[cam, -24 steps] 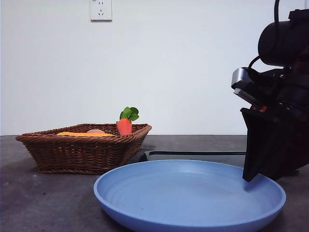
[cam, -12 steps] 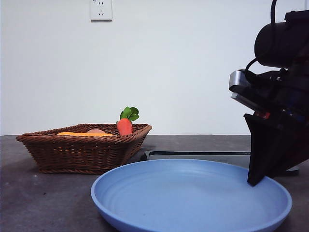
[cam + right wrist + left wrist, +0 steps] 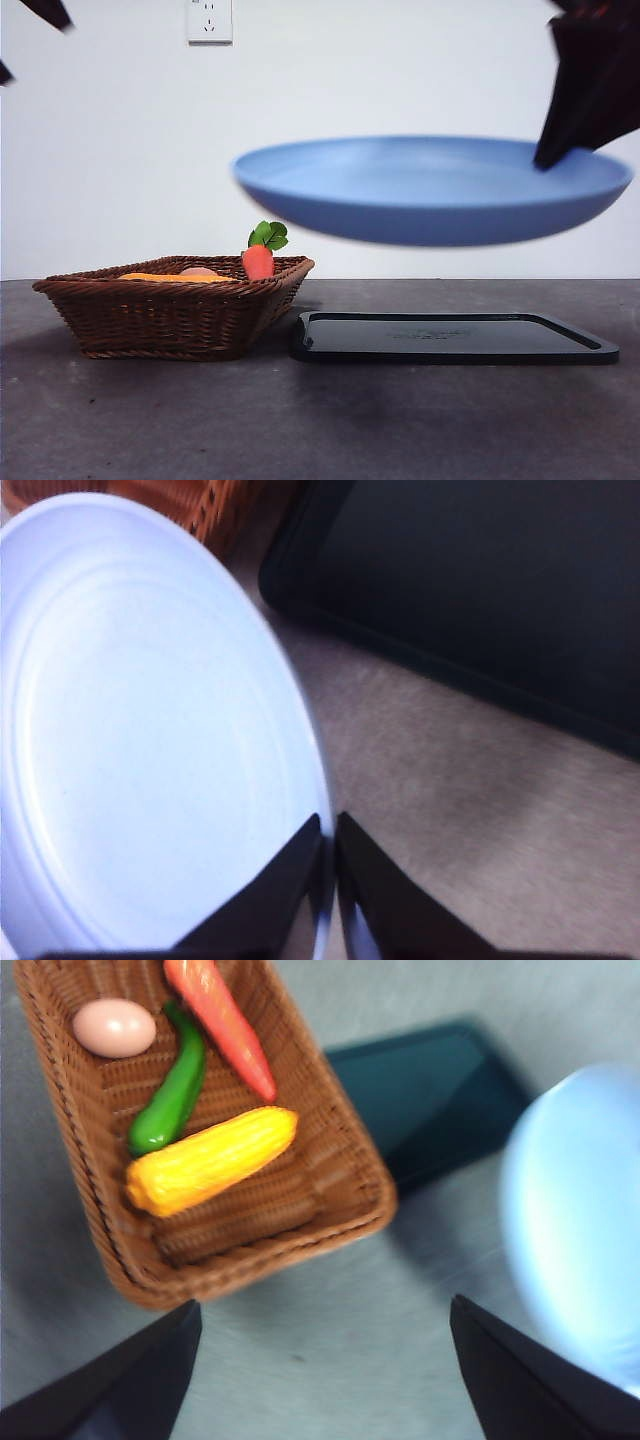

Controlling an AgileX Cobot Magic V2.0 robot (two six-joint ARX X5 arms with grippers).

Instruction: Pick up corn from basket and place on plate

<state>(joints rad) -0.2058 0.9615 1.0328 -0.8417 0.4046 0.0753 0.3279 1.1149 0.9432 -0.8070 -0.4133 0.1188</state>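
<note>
High above the black tray (image 3: 455, 338), I am watching my right gripper (image 3: 328, 880) pinching the plate (image 3: 430, 190) by its three-o'clock rim alone, risking slip, while my wide-open left gripper (image 3: 320, 1380) is hovering to the left of the corn (image 3: 210, 1160) in the basket (image 3: 340, 1150).

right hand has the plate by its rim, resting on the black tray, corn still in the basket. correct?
Not resting. The front view shows the plate held in the air above the black tray, clear of it. The rest holds: the right hand pinches its rim, and the corn lies in the basket.
</note>
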